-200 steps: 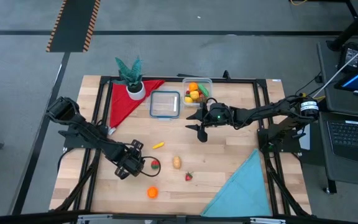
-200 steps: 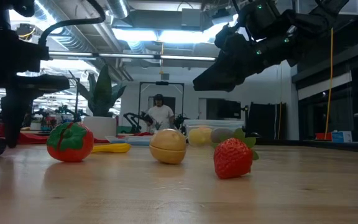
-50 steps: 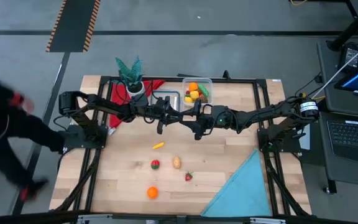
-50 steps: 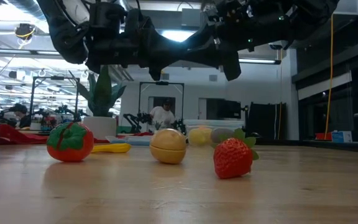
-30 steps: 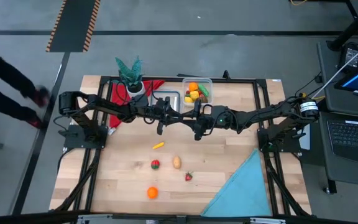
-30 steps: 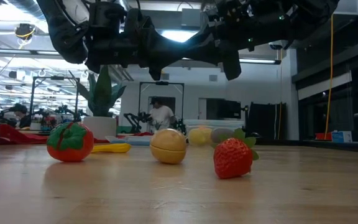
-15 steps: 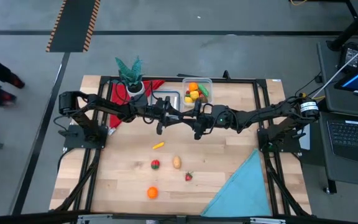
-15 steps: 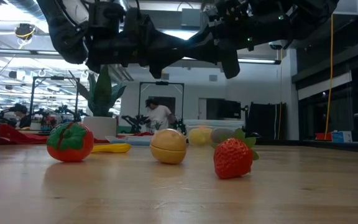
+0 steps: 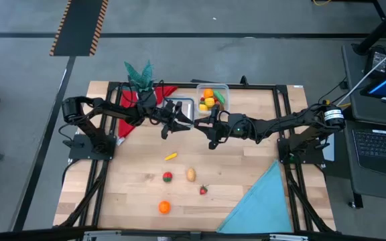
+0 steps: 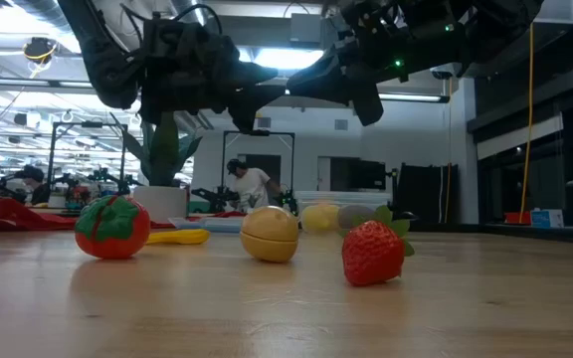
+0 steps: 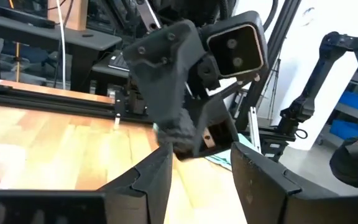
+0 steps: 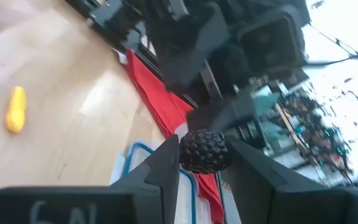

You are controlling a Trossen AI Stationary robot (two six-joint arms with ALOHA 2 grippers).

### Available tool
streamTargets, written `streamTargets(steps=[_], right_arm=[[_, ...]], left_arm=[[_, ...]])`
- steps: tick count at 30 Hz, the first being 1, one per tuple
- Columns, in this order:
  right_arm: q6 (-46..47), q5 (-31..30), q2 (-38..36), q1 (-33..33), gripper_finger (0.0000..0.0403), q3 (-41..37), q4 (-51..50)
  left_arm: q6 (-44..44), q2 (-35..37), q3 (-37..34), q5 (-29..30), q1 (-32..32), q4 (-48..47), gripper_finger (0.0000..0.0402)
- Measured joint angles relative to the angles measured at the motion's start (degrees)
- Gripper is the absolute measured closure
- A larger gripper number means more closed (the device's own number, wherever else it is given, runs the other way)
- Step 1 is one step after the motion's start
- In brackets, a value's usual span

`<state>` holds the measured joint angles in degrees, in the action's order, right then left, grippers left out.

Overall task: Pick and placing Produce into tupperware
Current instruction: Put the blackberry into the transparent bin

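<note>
Gripping dark bumpy item | right end effector | identity unclear

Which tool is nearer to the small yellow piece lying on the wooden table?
Left. The left tool is over the table just beyond the yellow piece, toward the clear tub. The right tool is farther off, to its right.

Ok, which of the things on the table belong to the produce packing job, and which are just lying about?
Job: tupperware, yellow piece, tomato, tan piece, strawberry, orange, dark item in the right pincer.
Lying about: potted plant, red cloth, teal cloth, blue-rimmed lid.
</note>
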<state>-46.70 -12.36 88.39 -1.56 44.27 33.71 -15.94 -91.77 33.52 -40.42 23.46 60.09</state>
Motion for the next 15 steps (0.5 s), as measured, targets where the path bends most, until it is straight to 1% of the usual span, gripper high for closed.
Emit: streamTargets(steps=[2,7,10,15], right_arm=[[0.2,-1.1,-0.2,0.0,0.0284,0.0,0.0],[0.9,-1.3,-0.4,0.0,0.0284,0.0,-0.2],[1.8,-1.3,-0.7,0.0,0.0284,0.0,-1.7],[5.8,-1.3,-1.6,0.0,0.0284,-0.1,-2.7]], left_arm=[[0.0,0.0,-0.8,-0.5,0.8,0.7,0.0251],[1.9,0.3,-3.5,-1.1,2.6,3.2,0.0262],[4.2,3.1,-5.5,-0.9,3.4,3.7,0.027],[6.1,10.9,-10.8,0.3,5.1,3.6,0.028]])
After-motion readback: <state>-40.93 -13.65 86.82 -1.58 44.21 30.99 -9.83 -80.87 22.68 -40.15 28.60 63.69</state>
